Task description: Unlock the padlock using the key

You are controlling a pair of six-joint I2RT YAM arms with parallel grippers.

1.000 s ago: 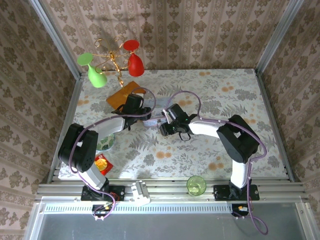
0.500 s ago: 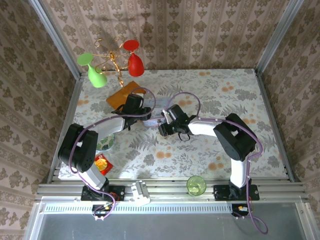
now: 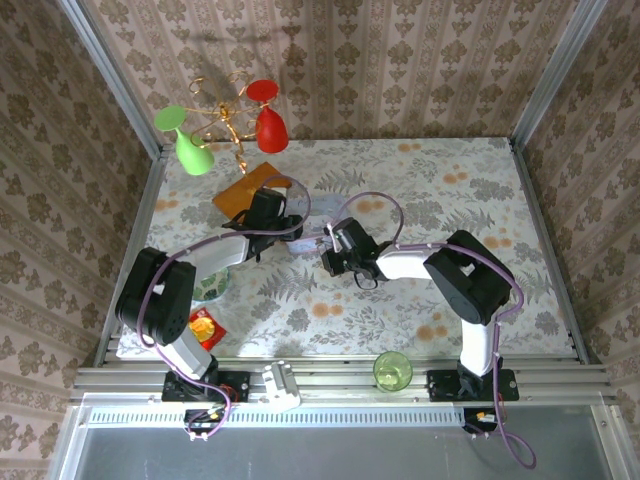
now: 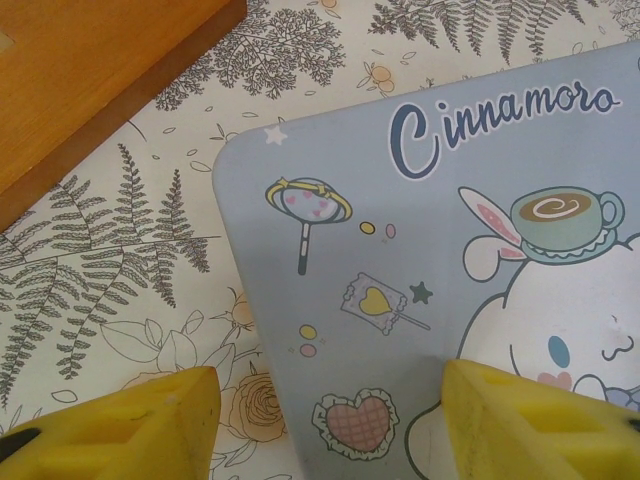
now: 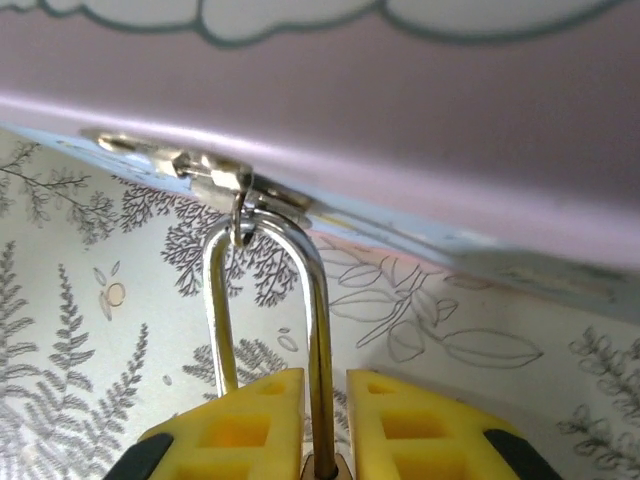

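Steadying step: R gripper [image 5: 325, 400] pinched on padlock [image 5: 316, 300] shackle, hooked thru Cinnamoroll tin [image 4: 450, 200] clasp [image 5: 215, 178]. L gripper [image 4: 330, 420] spread wide over lid, 0 held. Next prob needs key fetched, fed into padlock.

The tin [image 4: 400, 220] is pale blue with cartoon prints; the desk [image 4: 130, 250] wears grey ferns; the padlock [image 5: 318, 320] shackle gleams silver.

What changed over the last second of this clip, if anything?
The right arm folded its elbow leftward, toward the middle of the table. The right gripper hardly shifted beside the tin, where it is shut on the padlock shackle. No grasp or release is visible from above. The left arm and the left gripper, open over the tin, stayed put.
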